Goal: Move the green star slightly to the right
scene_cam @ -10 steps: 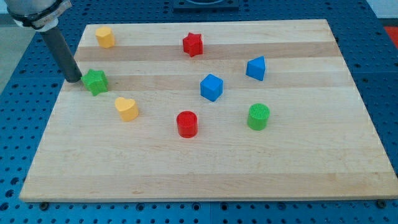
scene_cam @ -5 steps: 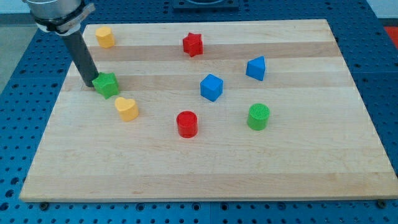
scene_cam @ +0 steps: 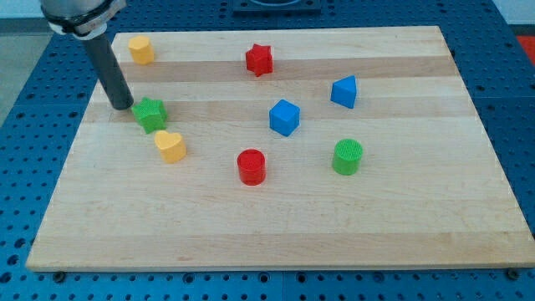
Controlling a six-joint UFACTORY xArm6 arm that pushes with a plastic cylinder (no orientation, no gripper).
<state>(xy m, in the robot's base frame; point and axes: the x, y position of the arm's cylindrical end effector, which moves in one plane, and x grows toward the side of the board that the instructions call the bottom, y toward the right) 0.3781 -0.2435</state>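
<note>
The wooden surface (scene_cam: pixel 276 234) lies wide and pale, and most of the traffic sits in its far half. The near strip, along the view's bottom, carries no blocks at all, and the far right corner is just as bare.

Over on the left, the green star (scene_cam: pixel 150 114) sits a little in from the left edge, roughly level with the blue cube (scene_cam: pixel 284 117). To its right runs a broad lane of bare wood all the way to that blue cube, so there is plenty of room on that side. Just nearer than the star, almost under it, sits the yellow heart (scene_cam: pixel 170 145), close but apart. Far left, tucked by the far edge, is the yellow block (scene_cam: pixel 141 49), well away from the star.

The red star (scene_cam: pixel 260 59) stands near the far edge in the middle. The blue wedge (scene_cam: pixel 343 92) is right of the blue cube. Nearer, the red cylinder (scene_cam: pixel 251 166) and green cylinder (scene_cam: pixel 348 156) sit side by side, well apart.

No claw here: the arm ends in a dark rod, nothing opens, nothing closes, nothing is held. My tip (scene_cam: pixel 123 107) is down on the wood just left of the green star, right beside its left points; whether it actually touches I cannot tell.
</note>
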